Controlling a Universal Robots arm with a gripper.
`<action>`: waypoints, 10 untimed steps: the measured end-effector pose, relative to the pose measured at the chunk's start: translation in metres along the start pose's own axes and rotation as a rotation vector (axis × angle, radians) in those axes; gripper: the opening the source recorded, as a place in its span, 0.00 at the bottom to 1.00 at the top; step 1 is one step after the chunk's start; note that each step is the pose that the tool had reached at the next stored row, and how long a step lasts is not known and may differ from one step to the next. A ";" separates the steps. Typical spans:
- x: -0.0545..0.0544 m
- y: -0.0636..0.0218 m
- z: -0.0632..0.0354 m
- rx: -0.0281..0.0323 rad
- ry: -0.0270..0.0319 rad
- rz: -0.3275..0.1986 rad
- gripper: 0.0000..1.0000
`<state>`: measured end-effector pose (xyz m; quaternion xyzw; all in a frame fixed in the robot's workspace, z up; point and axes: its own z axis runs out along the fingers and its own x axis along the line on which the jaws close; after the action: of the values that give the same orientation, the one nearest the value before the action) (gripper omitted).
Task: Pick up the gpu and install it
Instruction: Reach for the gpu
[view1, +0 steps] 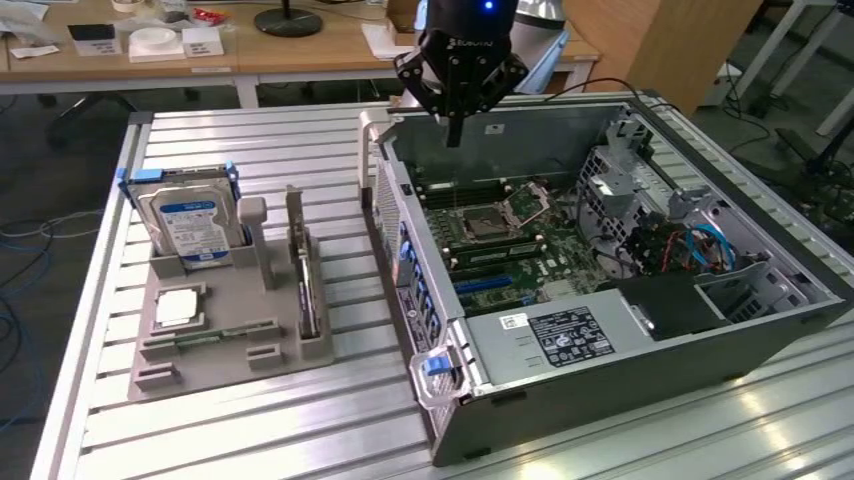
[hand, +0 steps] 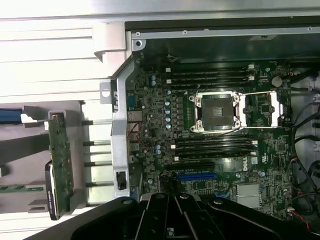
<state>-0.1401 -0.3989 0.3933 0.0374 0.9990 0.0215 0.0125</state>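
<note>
**Pincer closed and empty above the case; gpu in its holder**

1. Note the gripper (view1: 454, 132). Its jaws are pressed together and grip nothing. It hangs over the motherboard in the open computer case (view1: 747, 350), clear of everything in it. In the wrist view the fingers (hand: 165, 210) meet in a dark wedge over the motherboard (hand: 150, 125).

2. Check the case contents. The motherboard lies flat on the case floor. It carries a CPU socket (view1: 501, 212) with its frame swung open, black memory slots on both sides of the socket, and a blue expansion slot (view1: 487, 283). The power supply (view1: 567, 338), label up, fills the near corner. Blue cables (view1: 703, 245) run along the exterior view's right.

3. Check the grey holder (view1: 220, 350) on the slatted table (view1: 267, 430), at the exterior view's left of the case. It contains:
   - a hard drive (view1: 194, 225), upright in the far pocket;
   - a square silver chip (view1: 176, 308), flat in a recess;
   - the gpu (view1: 308, 290), in the slot nearest the case.

4. Confirm the gpu attitude. It stands on its long edge, and you see it edge-on. Its long axis runs far to near, roughly parallel to the case side wall, well apart from the gripper.
</note>
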 end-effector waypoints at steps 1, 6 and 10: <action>0.001 -0.0001 0.0000 0.0000 0.0000 0.000 0.11; 0.007 -0.0005 -0.0002 0.0000 0.0000 0.000 0.11; 0.012 -0.0009 -0.0003 0.0000 0.0000 0.000 0.11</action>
<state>-0.1519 -0.3988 0.3933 0.0374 0.9990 0.0215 0.0125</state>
